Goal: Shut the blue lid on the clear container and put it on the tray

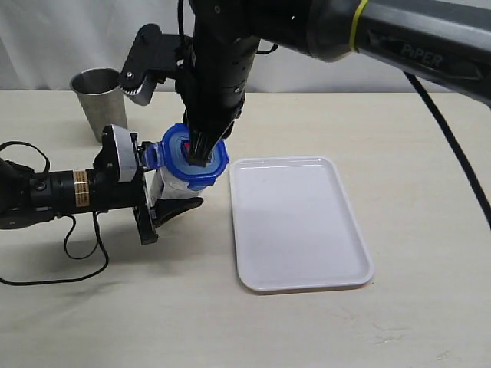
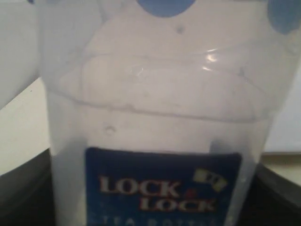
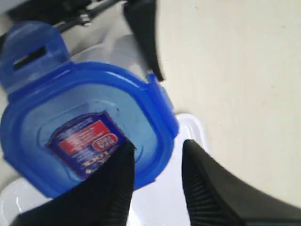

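Observation:
The clear container stands on the table just left of the tray. My left gripper is shut on its sides. Its clear body fills the left wrist view, with dark fingers at both edges. The blue lid sits on top of the container, one flap sticking up. My right gripper comes down from above and is partly open. One of its fingers moves over the lid by the red-blue sticker; the other hangs just outside the lid's rim.
A steel tumbler cup stands at the back left, behind my left arm. A black cable loops on the table under that arm. The white tray lies flat with nothing on it, its near corner close to the container.

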You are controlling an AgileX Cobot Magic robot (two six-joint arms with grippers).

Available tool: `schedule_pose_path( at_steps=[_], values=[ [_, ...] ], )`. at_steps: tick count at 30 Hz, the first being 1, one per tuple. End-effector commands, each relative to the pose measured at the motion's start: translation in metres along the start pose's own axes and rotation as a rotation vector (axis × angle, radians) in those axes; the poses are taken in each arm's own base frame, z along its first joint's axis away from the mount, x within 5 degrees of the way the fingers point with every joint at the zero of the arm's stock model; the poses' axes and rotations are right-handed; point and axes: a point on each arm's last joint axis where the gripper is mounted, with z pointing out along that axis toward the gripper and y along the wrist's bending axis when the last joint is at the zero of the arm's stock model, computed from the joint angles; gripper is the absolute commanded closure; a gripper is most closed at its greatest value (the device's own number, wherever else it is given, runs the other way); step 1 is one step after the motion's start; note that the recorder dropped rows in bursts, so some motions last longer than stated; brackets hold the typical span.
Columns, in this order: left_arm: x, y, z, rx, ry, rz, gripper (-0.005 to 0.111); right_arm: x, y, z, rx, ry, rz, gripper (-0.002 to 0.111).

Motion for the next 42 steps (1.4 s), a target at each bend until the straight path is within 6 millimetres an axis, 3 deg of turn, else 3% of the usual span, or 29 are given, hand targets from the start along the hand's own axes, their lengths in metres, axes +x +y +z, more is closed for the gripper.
schedule_pose_path(
  at_steps=[1,10,18,25,31,42],
  values=[
    [-0.006,0.0,0.0,0.006,-0.044,-0.04,0.107,0.0,-0.011,-0.001,0.083,0.018,0.101,0.075],
    [-0.006,0.002,0.0,-0.017,-0.046,-0.083,0.107,-0.01,-0.023,-0.025,0.109,-0.077,0.477,0.075],
    [-0.006,0.002,0.0,-0.023,-0.046,-0.099,0.107,-0.032,0.006,-0.048,-0.316,-0.222,0.461,0.075],
    [-0.006,0.002,0.0,-0.022,-0.046,-0.126,0.107,-0.021,-0.001,-0.022,-0.294,-0.127,0.533,0.075],
    [-0.006,0.001,0.0,-0.012,-0.046,-0.127,0.107,-0.001,-0.021,0.001,-0.273,-0.066,0.624,0.075],
    [-0.006,0.002,0.0,-0.014,-0.046,-0.135,0.107,0.022,-0.042,0.028,-0.201,0.022,0.688,0.075]
  ],
)
